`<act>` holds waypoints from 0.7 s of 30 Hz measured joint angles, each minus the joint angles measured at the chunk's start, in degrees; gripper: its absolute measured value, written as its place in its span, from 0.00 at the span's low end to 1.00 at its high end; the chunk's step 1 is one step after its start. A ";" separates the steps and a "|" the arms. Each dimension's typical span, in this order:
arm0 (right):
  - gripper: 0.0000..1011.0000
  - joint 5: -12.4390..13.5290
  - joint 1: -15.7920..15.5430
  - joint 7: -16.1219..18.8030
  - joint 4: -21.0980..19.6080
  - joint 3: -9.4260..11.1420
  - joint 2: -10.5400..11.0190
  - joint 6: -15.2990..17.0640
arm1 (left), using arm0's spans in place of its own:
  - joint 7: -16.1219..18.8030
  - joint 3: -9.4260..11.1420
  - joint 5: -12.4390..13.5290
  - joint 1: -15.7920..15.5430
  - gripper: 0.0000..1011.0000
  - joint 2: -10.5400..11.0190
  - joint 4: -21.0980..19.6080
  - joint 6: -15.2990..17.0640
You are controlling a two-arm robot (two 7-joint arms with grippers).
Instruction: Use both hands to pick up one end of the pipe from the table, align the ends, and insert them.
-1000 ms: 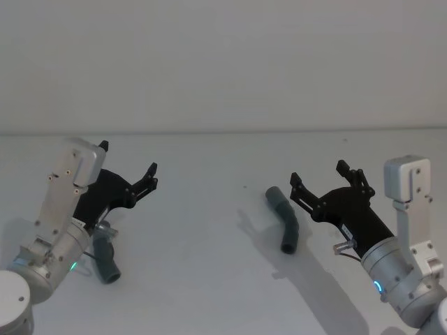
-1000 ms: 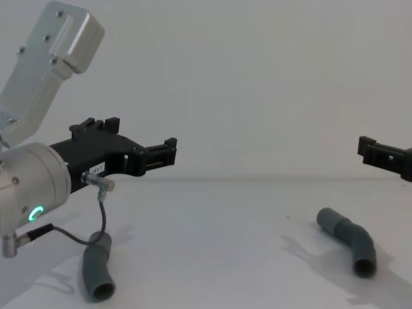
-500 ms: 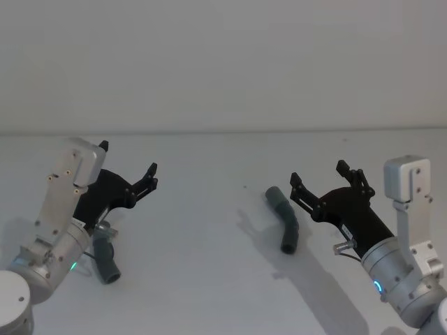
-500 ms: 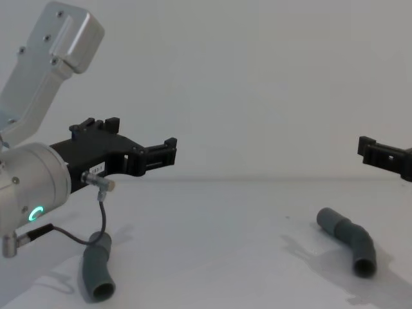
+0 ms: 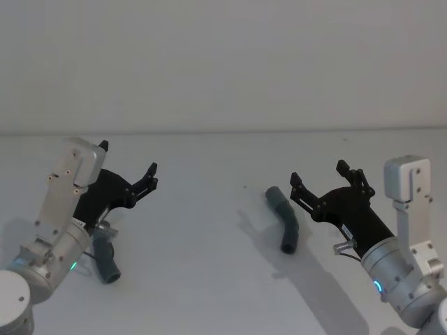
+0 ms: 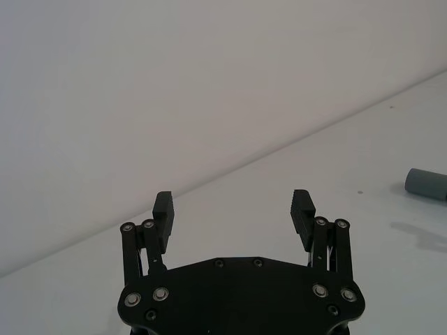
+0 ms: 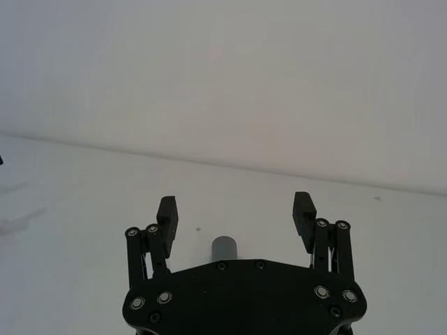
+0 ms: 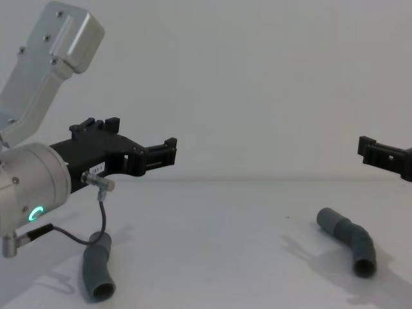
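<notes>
— While the two pieces of the pipe (image 8: 347, 230) lie flat on the table (image 5: 202, 209), how should the pick be prepared?

— Both tools are held wide apart and empty, so nothing needs to be opened first. The left gripper (image 5: 128, 158) is raised above the table, and the left piece (image 5: 105, 259) lies under its wrist, nearer to the robot than the fingertips. The right gripper (image 5: 318, 172) is raised just beside the right piece (image 5: 284, 220).

— Where should each piece be taken?

— It is judged that the dark middle should be gripped, close to the bend, so that one cuff is left free and points toward the other arm. In the right wrist view a cuff (image 7: 225, 248) is seen between the open fingers, so this approach looks nearly lined up. The left gripper should be drawn back and lowered before it is closed.

— What could be spoiled?

— A round piece may be rolled away if it is touched by one finger only; both fingers should be brought down around it together.
</notes>
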 joint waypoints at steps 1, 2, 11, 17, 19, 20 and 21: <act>0.99 0.00 0.00 0.00 0.00 0.00 0.00 0.00 | 0.00 0.00 0.00 0.00 0.99 0.00 0.00 0.00; 0.99 0.00 0.00 0.00 0.00 0.00 0.00 0.00 | 0.00 0.00 0.01 0.00 0.99 0.00 0.00 0.00; 0.99 0.00 0.00 0.00 0.00 0.00 0.00 0.00 | 0.00 0.00 0.00 0.00 0.99 0.00 0.00 0.00; 0.99 0.00 0.00 0.00 0.00 0.00 0.00 0.00 | 0.00 0.00 0.01 0.00 0.99 -0.02 0.00 0.01; 0.99 0.00 0.00 0.00 0.00 0.00 0.00 0.00 | 0.00 -0.04 0.01 -0.03 0.99 -0.08 0.00 0.22; 0.99 0.00 0.00 0.00 0.00 0.00 0.00 0.00 | 0.02 -0.09 0.01 -0.06 0.99 -0.22 0.00 0.65; 0.99 0.00 0.00 0.00 0.00 0.00 0.00 0.00 | 0.05 -0.11 0.00 -0.08 0.99 -0.26 -0.01 0.90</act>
